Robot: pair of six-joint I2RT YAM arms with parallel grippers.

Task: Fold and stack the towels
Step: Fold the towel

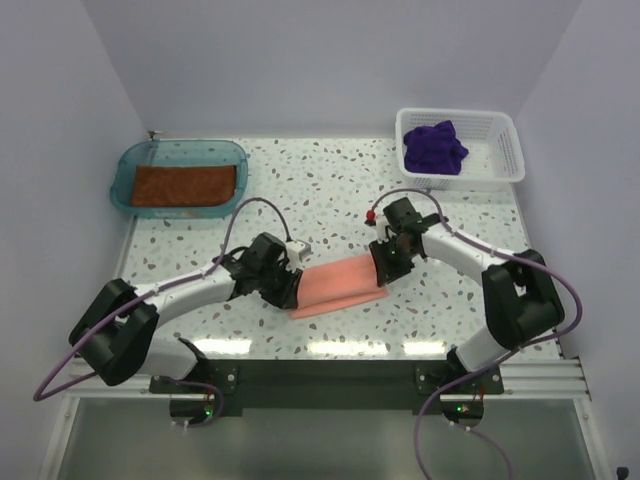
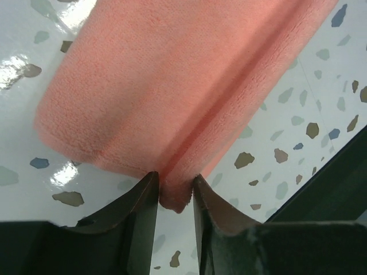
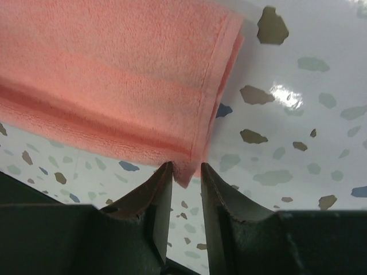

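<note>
The salmon pink towel [image 1: 340, 285] is stretched between my two grippers over the middle of the table, doubled lengthwise. My left gripper [image 1: 291, 291] is opening at its left end; the left wrist view shows the towel [image 2: 172, 86] with a corner between the fingers [image 2: 175, 192]. My right gripper [image 1: 386, 264] is opening at its right end; the right wrist view shows the towel [image 3: 114, 80] with a hemmed corner between the fingers [image 3: 186, 172]. The rust brown towel [image 1: 183, 185] lies flat in the teal tray. The deep purple towel [image 1: 435, 147] sits crumpled in the white basket.
The teal translucent tray [image 1: 125, 170] stands at the back left of the speckled table. The white mesh basket [image 1: 495, 145] stands at the back right. The table's dark front edge [image 1: 330, 370] runs close behind both arm bases.
</note>
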